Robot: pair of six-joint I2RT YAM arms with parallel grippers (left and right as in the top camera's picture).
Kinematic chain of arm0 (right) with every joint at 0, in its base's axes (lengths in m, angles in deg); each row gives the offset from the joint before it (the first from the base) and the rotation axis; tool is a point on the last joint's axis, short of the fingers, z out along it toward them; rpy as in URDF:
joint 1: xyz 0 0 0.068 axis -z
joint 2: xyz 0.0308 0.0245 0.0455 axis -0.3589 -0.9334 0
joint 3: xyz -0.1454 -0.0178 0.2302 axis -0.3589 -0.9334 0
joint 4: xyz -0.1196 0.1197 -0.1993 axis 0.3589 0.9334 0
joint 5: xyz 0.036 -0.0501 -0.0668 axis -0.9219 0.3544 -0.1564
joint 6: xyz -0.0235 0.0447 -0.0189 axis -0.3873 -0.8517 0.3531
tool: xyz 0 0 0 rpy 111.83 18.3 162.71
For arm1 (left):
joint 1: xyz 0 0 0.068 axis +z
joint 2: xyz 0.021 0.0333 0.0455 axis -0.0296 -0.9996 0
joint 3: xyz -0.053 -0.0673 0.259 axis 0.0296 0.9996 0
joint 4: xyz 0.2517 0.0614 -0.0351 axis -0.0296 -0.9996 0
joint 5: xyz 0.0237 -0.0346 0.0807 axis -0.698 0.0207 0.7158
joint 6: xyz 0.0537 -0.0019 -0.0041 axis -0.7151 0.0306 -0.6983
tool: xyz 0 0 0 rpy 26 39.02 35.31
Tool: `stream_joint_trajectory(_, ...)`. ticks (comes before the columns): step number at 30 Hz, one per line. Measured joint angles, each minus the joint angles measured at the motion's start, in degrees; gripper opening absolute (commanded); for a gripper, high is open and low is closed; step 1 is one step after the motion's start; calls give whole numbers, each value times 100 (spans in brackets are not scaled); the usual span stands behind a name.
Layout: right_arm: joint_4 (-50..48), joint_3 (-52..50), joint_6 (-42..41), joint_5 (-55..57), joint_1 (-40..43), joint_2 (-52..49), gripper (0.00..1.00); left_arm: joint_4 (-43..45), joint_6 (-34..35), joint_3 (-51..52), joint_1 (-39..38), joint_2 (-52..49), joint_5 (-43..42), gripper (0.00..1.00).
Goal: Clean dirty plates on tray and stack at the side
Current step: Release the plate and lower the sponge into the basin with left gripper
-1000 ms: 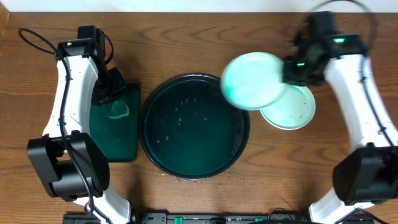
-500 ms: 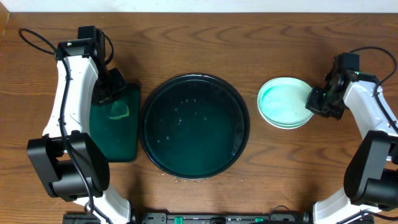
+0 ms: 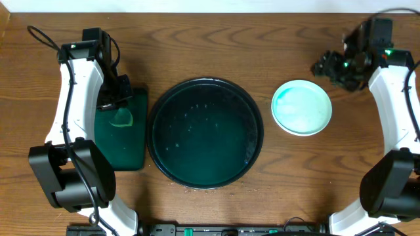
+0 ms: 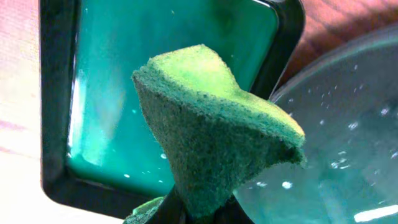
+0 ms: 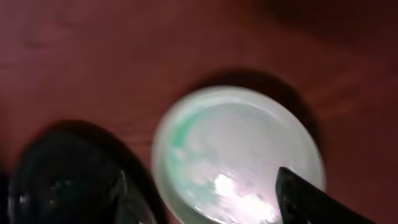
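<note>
The brown wooden table [image 3: 210, 39] carries the large round black tray with a raised rim [image 3: 205, 80] at its middle; the tray now holds no plate, only specks of water. Just to its left lies the dark green rectangular tray [image 3: 128, 151], unchanged. The small round plates [image 3: 302, 107] sit in one pile to the right of the black tray, apart from it; a second ago the top pale mint one was in the air over the tray's far right edge, and half a second ago it was being set down on the pile. The right gripper [image 3: 325, 65] has since released it and drawn back to the far right; only one finger [image 5: 311, 199] shows, off to the side, so the jaws look parted and hold nothing. The left gripper [image 4: 198, 211] stays clenched on the folded green sponge [image 4: 211, 124] above the rectangular tray. From above I cannot count the plates in the pile; with the tray bare, stacking looks finished, though a green tinge shows on the top plate's left side.
</note>
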Motion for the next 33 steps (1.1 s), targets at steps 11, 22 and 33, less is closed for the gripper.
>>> stream_joint_trajectory(11,-160,35,278,140,-1152,7,81,1462,-605,1495,343,39,361,50)
stream_joint_trajectory(22,-313,37,702,505,-1561,7,90,719,-723,999,332,496,-31,67)
stream_joint_trajectory(33,358,881,1700,802,-2181,7,99,977,-721,721,321,2583,-723,76)
